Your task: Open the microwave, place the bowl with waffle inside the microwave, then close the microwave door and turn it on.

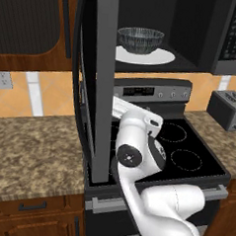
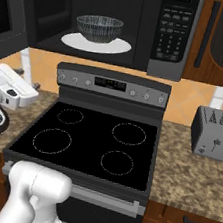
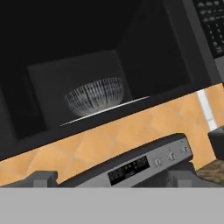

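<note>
From the left base view, the bowl (image 1: 140, 39) sits on the white plate (image 1: 161, 57) inside the microwave (image 1: 194, 30). The microwave door (image 1: 95, 84) stands wide open, so I think I must push it shut slowly, from its outer side.

From the right base view, the stove (image 2: 94, 141) is below.

In the hand view, my pincer (image 3: 111, 181) has its tips apart and holds nothing.
</note>
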